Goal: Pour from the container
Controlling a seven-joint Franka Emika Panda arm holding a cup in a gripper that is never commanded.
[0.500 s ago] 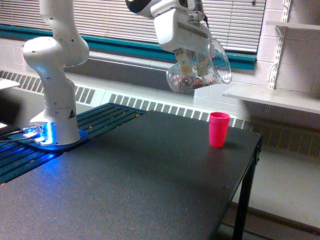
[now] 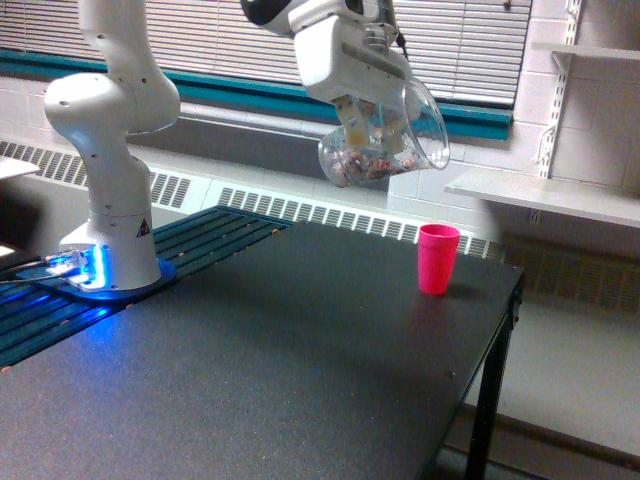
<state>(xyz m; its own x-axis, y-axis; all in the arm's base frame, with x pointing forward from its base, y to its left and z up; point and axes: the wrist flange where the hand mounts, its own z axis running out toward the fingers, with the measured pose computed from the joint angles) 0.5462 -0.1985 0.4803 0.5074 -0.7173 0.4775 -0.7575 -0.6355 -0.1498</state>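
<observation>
On the exterior view's left stands my white base [image 2: 108,235], bolted at the far left edge of the dark table [image 2: 300,370], a blue glow at its foot. From there my arm climbs out of the top of the picture and comes back down near the middle, where my pincer [image 2: 372,128] hangs well above the tabletop. Its fingers are closed around the container [image 2: 385,140], one showing through the clear wall, so I judge the grip firm. The container lies tipped well over, its long axis close to level, rounded bottom toward the left and open mouth toward the right and a little up. The brownish-pink bits sit heaped in the lower, left-hand belly; none has reached the rim.

Further right, and lower, the pink cup [image 2: 438,259] stands upright on the table near its far right edge. The mouth already faces that way, but it hangs high and somewhat left of the cup, so I reckon I must travel right and down before tipping further.
</observation>
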